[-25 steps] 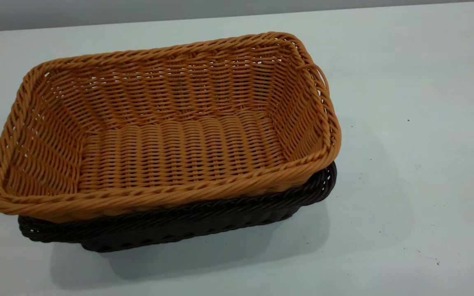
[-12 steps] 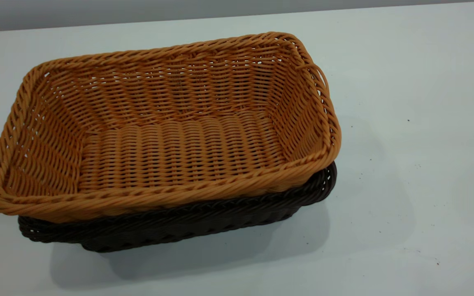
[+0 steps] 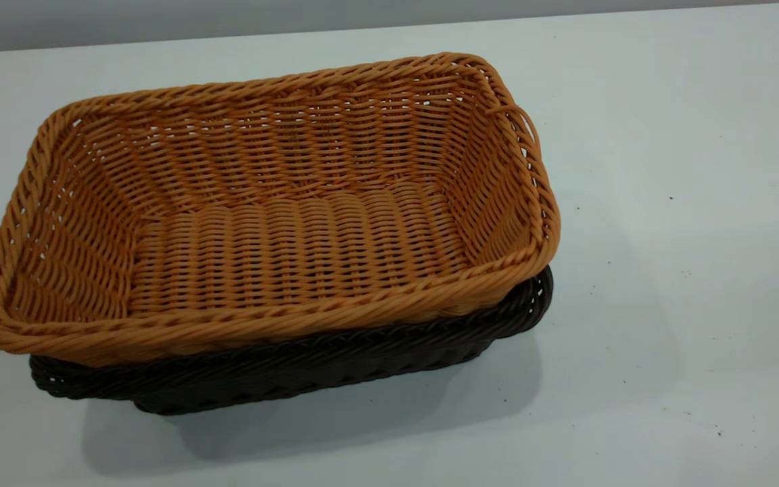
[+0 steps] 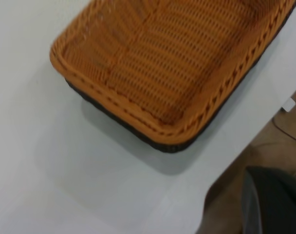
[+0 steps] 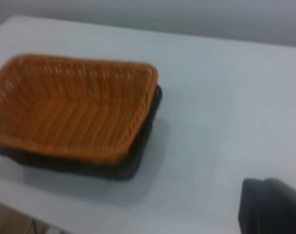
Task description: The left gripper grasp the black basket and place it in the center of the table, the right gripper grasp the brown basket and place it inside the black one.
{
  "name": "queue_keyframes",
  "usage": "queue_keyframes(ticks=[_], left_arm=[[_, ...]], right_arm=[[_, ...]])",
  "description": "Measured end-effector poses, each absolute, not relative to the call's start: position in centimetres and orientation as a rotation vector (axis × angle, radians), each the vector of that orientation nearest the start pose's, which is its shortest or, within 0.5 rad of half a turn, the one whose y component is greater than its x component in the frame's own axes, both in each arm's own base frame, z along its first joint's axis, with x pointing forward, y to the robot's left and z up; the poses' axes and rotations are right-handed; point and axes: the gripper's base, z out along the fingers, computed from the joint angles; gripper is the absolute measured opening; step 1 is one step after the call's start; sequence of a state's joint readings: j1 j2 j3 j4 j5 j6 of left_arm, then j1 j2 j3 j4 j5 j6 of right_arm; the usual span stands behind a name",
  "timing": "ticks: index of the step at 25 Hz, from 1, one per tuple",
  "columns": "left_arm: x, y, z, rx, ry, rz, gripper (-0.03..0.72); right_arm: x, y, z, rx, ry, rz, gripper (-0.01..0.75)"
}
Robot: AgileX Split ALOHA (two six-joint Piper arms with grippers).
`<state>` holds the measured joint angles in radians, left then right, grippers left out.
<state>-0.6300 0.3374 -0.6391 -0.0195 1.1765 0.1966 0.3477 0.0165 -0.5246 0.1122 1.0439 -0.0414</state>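
Note:
The brown basket (image 3: pixel 295 237) sits nested inside the black basket (image 3: pixel 295 368) on the white table (image 3: pixel 667 203), left of the middle in the exterior view. Only the black basket's rim and lower side show beneath it. No gripper appears in the exterior view. In the left wrist view the brown basket (image 4: pixel 172 58) and the black rim (image 4: pixel 162 145) lie well away from a dark part of my left gripper (image 4: pixel 274 202). In the right wrist view the two baskets (image 5: pixel 70 107) lie far from a dark part of my right gripper (image 5: pixel 272 207).
The table's edge and brown floor (image 4: pixel 231 204) show close to the baskets in the left wrist view. Bare tabletop with small dark specks (image 3: pixel 700 284) stretches to the right of the baskets. A grey wall (image 3: pixel 227 17) runs along the far side.

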Motion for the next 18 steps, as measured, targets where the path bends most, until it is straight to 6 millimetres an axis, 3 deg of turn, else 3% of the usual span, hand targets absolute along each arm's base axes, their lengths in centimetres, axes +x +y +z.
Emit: queue_keyframes(ticks=[2, 10, 18], left_arm=[[2.5, -2.0, 29.9, 0.936, 2.179, -0.241, -0.001], [1.4, -1.3, 26.3, 0.909, 2.198, -0.263, -0.001], [0.2, -0.8, 26.2, 0.73, 2.073, -0.411, -0.001]], right_arm=[[-0.7, 0.7, 27.5, -0.401, 2.021, 0.322, 0.002], [-0.5, 0.3, 27.3, -0.399, 2.024, 0.26, 0.002], [-0.5, 0.4, 27.4, -0.4, 2.025, 0.279, 0.002]])
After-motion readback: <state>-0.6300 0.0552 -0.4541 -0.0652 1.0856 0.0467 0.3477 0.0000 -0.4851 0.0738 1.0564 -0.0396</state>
